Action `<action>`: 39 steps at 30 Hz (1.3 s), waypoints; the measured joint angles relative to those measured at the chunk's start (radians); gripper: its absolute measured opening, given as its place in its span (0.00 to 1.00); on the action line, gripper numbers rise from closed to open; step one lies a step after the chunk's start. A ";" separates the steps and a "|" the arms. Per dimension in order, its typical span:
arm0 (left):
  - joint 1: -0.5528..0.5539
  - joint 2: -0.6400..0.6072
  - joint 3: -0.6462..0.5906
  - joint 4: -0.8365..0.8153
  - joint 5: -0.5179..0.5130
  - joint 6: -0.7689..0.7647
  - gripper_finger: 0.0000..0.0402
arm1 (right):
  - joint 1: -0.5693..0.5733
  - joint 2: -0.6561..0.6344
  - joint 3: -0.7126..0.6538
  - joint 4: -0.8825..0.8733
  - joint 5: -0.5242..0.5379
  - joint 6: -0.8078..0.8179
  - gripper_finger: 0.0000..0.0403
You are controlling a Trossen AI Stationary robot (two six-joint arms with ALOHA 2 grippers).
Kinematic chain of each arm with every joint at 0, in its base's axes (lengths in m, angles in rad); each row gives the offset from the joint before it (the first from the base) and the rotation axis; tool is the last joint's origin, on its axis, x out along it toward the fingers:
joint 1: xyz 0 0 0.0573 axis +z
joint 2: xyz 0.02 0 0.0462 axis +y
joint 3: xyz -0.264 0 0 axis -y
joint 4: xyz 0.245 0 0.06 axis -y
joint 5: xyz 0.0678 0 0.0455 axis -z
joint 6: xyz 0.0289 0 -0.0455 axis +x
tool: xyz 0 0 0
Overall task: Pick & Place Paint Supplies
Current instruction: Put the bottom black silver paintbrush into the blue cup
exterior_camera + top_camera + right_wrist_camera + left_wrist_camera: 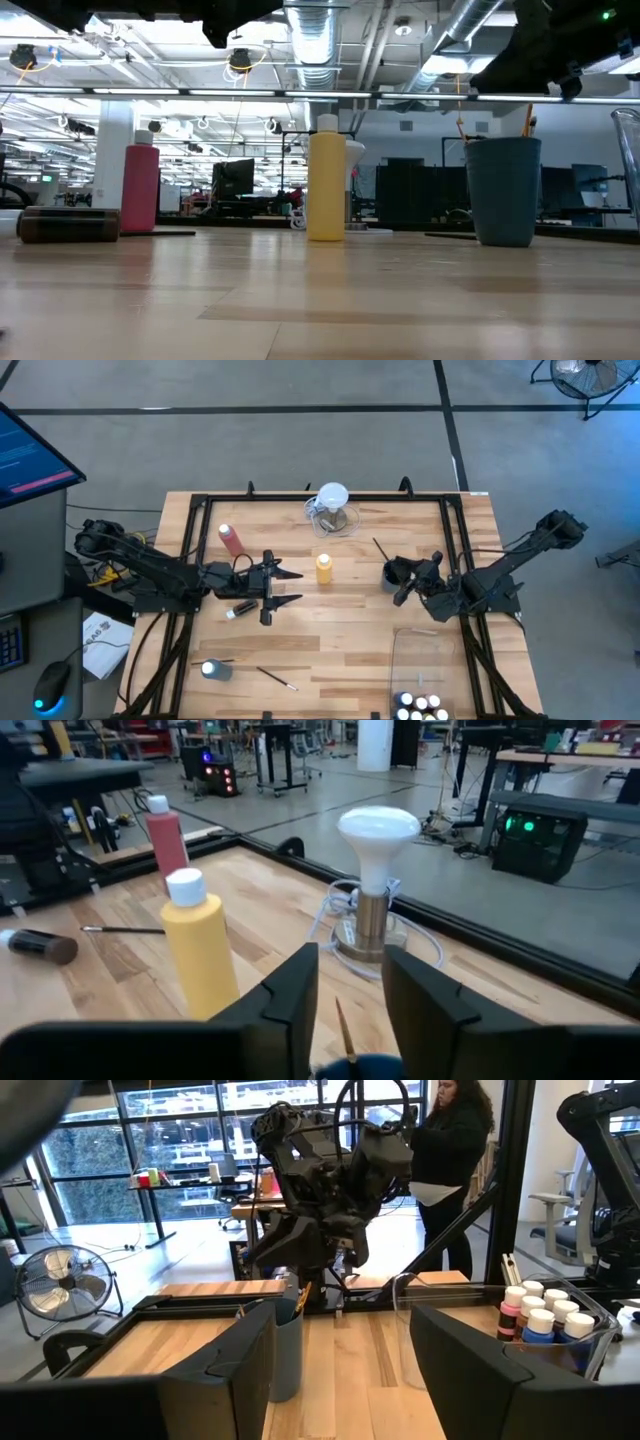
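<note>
My left gripper is open and empty above the table's middle left, level, pointing toward the table's right edge. A small dark paint bottle with a white cap lies on its side near it. A pink-red squeeze bottle and a yellow one stand upright. A dark blue cup stands right of centre with a thin brush sticking out of it. My right gripper is open just above the cup's rim, its fingers on either side of a brush handle.
A clear bin at the near right holds several white-capped bottles. A lamp with a white round top stands at the far middle. A blue bottle stands and a brush lies near the front left. A person stands beyond the table.
</note>
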 joint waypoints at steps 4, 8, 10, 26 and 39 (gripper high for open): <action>0.000 0.000 0.000 0.000 0.000 0.000 0.50 | 0.000 0.000 0.000 0.093 0.000 -0.095 0.32; 0.000 0.000 0.000 0.000 0.000 -0.001 0.50 | 0.008 0.000 0.000 0.190 -0.001 -0.190 0.37; 0.000 0.000 0.000 0.000 0.000 -0.001 0.50 | 0.020 0.000 0.000 0.250 -0.002 -0.250 0.40; -0.069 0.000 0.000 -0.015 -0.011 -0.008 0.50 | 0.090 0.000 0.001 0.665 -0.262 -0.649 0.41; -0.124 0.001 0.069 -0.427 0.037 -0.157 0.50 | -0.022 0.051 0.001 0.746 -0.564 -0.638 0.35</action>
